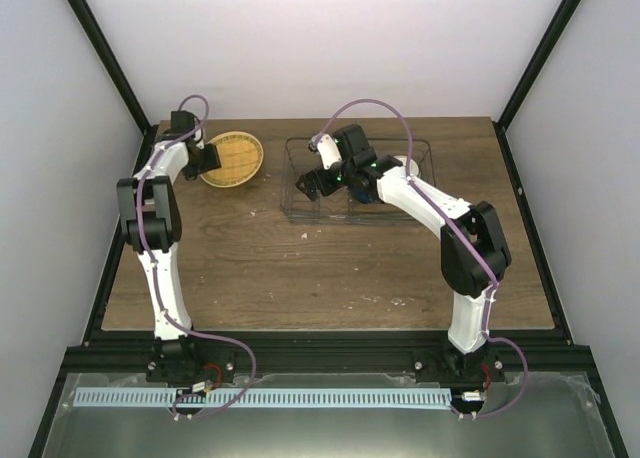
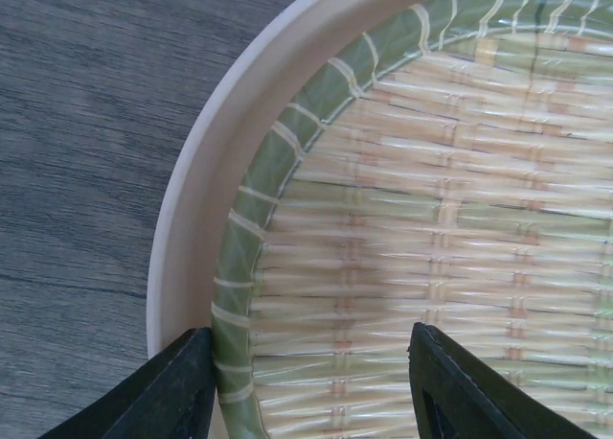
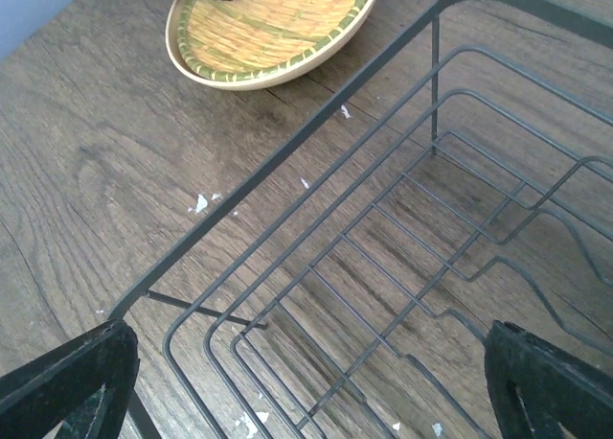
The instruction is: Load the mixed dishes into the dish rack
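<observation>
Two black fingers (image 2: 182, 391) of the left gripper (image 2: 311, 386) are straddling the rim of the woven-pattern yellow plate (image 2: 431, 219), jaws apart and pinching nothing. The plate is lying flat at the wooden table's (image 1: 330, 268) far left, apart from the wire dish rack (image 1: 300, 210). The right gripper (image 3: 311, 381) is hanging wide open over the rack. Closing on that sloped, glossy rim is likely risking a slip.

A dark wood-grain surface (image 1: 330, 268) with white flecks (image 3: 200, 203) fills the middle. Plain white walls (image 1: 320, 38) rise at nine, twelve and three o'clock, edged by black frame posts (image 1: 100, 46). Light is even, soft.
</observation>
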Tool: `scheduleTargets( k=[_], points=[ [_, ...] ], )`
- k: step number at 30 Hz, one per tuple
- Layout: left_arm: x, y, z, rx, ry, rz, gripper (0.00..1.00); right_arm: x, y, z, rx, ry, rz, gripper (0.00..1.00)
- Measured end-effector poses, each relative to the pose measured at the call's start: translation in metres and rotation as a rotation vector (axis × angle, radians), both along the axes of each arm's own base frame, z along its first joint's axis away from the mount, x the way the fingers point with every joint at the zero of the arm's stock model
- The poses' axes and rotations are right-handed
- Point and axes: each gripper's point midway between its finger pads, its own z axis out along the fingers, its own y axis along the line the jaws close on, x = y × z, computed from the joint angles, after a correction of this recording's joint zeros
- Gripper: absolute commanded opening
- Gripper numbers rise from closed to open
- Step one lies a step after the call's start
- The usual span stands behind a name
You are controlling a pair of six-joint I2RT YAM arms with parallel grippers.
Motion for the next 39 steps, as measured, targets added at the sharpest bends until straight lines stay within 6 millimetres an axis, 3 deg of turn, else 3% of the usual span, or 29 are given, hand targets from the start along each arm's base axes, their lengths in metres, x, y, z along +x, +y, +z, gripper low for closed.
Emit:
scheduleTargets(
  k=[19, 29, 33, 39],
  points=[
    [0.003, 0.006, -0.014, -0.085, -0.058, 0.016, 0.54, 0.003, -0.009, -0.001, -0.035, -0.018, -0.04, 1.0],
    [0.002, 0.002, -0.015, -0.168, -0.097, 0.032, 0.18, 0.002, -0.014, -0.006, -0.058, -0.015, -0.054, 1.0],
    [0.004, 0.002, -0.005, -0.188, -0.123, 0.032, 0.1, 0.002, -0.016, -0.007, -0.063, -0.016, -0.059, 1.0],
    [-0.001, 0.001, -0.007, -0.198, -0.12, 0.039, 0.0, 0.0, -0.017, -0.009, -0.069, -0.011, -0.061, 1.0]
  ],
)
